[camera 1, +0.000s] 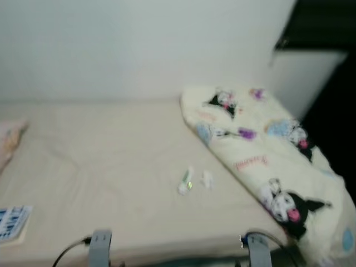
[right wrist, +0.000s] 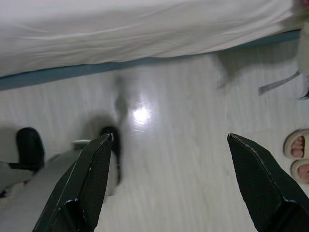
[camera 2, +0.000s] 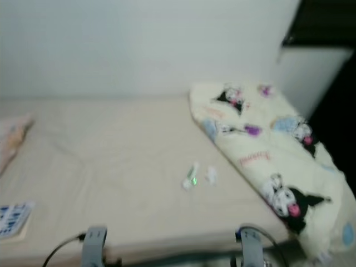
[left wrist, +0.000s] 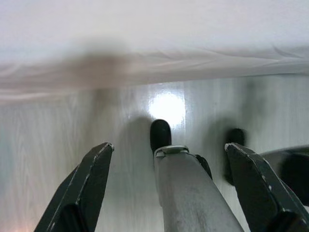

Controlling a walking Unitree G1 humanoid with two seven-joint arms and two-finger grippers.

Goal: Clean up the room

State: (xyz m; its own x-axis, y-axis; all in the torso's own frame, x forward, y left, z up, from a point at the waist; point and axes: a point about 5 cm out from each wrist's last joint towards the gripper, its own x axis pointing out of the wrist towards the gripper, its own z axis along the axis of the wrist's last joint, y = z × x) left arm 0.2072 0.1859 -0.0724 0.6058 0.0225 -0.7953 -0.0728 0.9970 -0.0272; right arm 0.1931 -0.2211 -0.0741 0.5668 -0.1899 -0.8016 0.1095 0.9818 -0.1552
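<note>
Left eye view, blurred: a bed (camera 1: pixel 111 167) with a cream sheet runs across the frame below a pale wall. A folded cartoon-print blanket (camera 1: pixel 261 161) lies along the bed from 1 o'clock down to 4 o'clock. Just left of it, near centre, sit a small white-and-green tube (camera 1: pixel 186 181) and, just beside it, a small white scrap (camera 1: pixel 207 179). A blue-and-white booklet (camera 1: pixel 12 222) lies at 8 o'clock on the bed's edge, and a pinkish pillow (camera 1: pixel 10 142) shows at 9 o'clock. The two silver arms rise at 6 o'clock.

Right eye view: the same scene.

Left wrist view: the left tool (left wrist: pixel 171 183) hangs over pale glossy floor (left wrist: pixel 58 145), its two black fingers spread wide with nothing between them. The robot's grey leg and black foot are in the gap, with the bed sheet's hem at 12 o'clock.

Right wrist view: the right tool (right wrist: pixel 171 183) also hangs wide apart and empty over the floor. The sheet edge lies at 12 o'clock, and a person's toes in sandals (right wrist: pixel 297 154) are at 3 o'clock.
</note>
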